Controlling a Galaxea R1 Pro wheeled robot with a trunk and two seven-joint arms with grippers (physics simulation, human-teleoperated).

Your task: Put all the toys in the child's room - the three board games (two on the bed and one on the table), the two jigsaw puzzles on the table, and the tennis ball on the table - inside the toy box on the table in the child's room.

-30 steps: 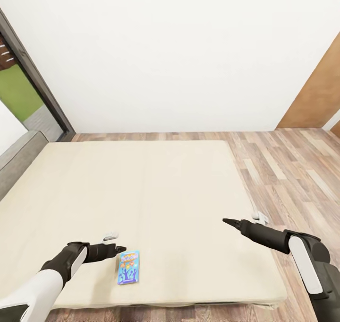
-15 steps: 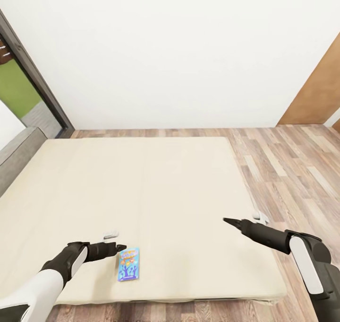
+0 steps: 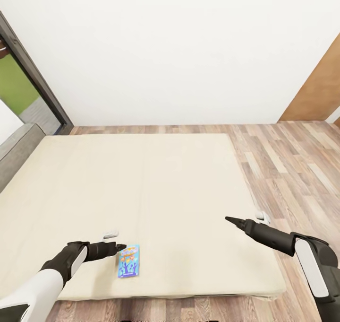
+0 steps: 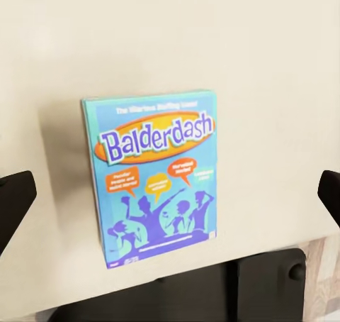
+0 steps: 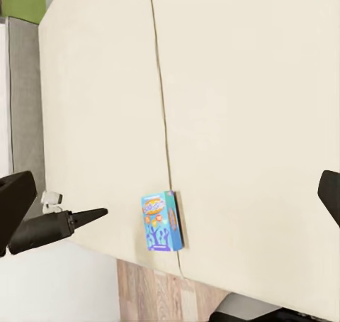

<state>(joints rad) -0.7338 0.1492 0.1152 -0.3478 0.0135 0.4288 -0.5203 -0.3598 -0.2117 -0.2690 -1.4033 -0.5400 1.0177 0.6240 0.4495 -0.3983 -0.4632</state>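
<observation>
The bed [image 3: 141, 189] looks like matt, smooth beige cloth, the light blue board game [image 4: 156, 176] like printed card with a slight sheen, the floor [image 3: 293, 170] like streaked wood planks, the wall [image 3: 170, 47] like flat white paint, the arms' shells like smooth plastic.

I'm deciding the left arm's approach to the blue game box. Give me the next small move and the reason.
Probably ease the left end effector down and forward over the Balderdash box. The box lies flat on the bed near its front edge, just beyond the fingertips, and the left wrist view shows the fingers wide apart, holding nothing.
</observation>
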